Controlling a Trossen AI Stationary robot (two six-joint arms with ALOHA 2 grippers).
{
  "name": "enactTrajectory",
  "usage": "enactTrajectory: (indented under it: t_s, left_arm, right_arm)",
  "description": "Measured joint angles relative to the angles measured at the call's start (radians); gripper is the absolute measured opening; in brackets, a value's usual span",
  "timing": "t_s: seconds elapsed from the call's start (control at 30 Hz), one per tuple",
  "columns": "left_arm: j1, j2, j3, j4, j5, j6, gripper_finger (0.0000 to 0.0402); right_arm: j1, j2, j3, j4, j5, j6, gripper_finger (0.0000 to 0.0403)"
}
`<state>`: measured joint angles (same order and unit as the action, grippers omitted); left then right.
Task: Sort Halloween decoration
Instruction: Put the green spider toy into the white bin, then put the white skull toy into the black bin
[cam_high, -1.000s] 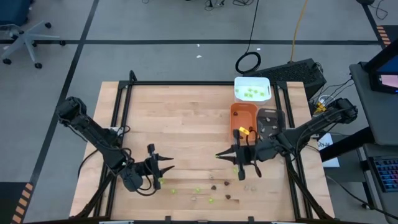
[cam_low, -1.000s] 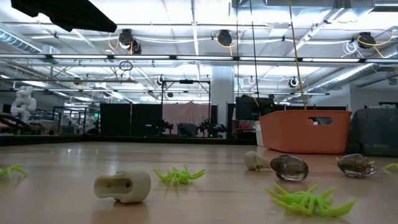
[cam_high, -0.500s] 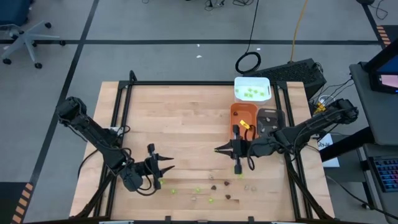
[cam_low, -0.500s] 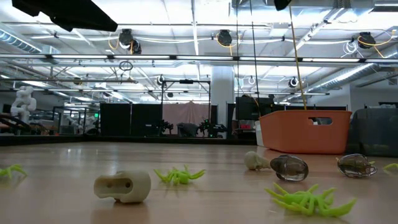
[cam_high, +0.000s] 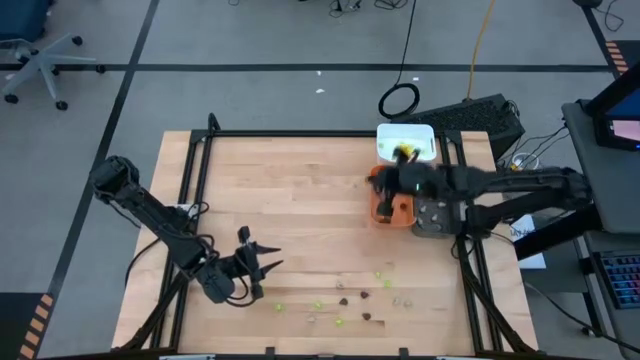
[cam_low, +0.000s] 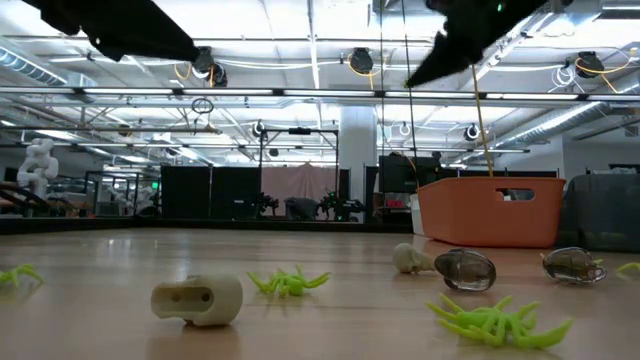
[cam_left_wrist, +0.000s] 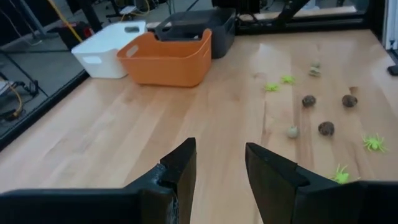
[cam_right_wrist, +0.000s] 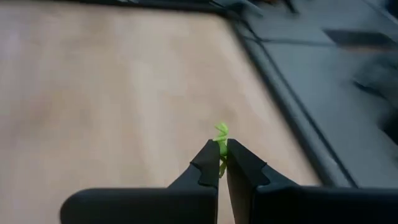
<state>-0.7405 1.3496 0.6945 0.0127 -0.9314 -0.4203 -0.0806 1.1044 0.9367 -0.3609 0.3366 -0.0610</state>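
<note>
The Halloween decoration pieces lie loose on the wood near the table's front edge: lime-green spiders (cam_high: 319, 304) (cam_low: 288, 282), dark brown pieces (cam_high: 364, 296) (cam_low: 465, 269) and pale beige ones (cam_high: 396, 299) (cam_low: 197, 300). My right gripper (cam_high: 378, 182) hangs high over the orange tray (cam_high: 392, 195), shut on one lime-green piece (cam_right_wrist: 221, 132). My left gripper (cam_high: 268, 256) (cam_left_wrist: 219, 155) stands open above the table's front left with nothing between its fingers, pointing toward the pieces. My right gripper pinches the small lime-green piece between its two fingertips (cam_right_wrist: 210, 163). Part of the piece (cam_right_wrist: 221, 130) sticks out past the tips. It is lifted clear of the table and of the trays.
At the far right stand a white tray (cam_high: 405, 143) with green pieces in it, the orange tray and a grey tray (cam_high: 432, 205) side by side. A black frame rail (cam_high: 300, 133) runs along the far edge. Bare wood lies between the trays and the pieces.
My right gripper has swung from high up beyond the loose pieces toward the table's far edge and now hangs over the orange tray. It has stayed shut on the lime-green piece throughout.
</note>
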Motion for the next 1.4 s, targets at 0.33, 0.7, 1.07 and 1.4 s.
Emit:
enactTrajectory:
  t_s: [0.33, 0.7, 1.07, 1.4]
  left_arm:
    - [0.029, 0.0, 0.0, -0.085, 0.017, -0.073, 0.0145]
    - [0.027, 0.0, 0.0, -0.118, 0.038, -0.098, 0.0145]
    - [0.012, 0.0, 0.0, -0.135, 0.07, -0.134, 0.0145]
    - [-0.067, 0.0, 0.0, -0.208, 0.168, -0.188, 0.0145]
  right_arm:
    - [-0.597, 0.044, 0.0, -0.109, -0.131, -0.109, 0.0]
    - [-0.866, 0.335, 0.0, -0.007, -0.262, -0.082, 0.0016]
    - [-0.867, 0.364, 0.0, 0.02, -0.26, 0.001, 0.0122]
    - [-0.767, 0.36, 0.0, 0.139, -0.341, -0.023, 0.0149]
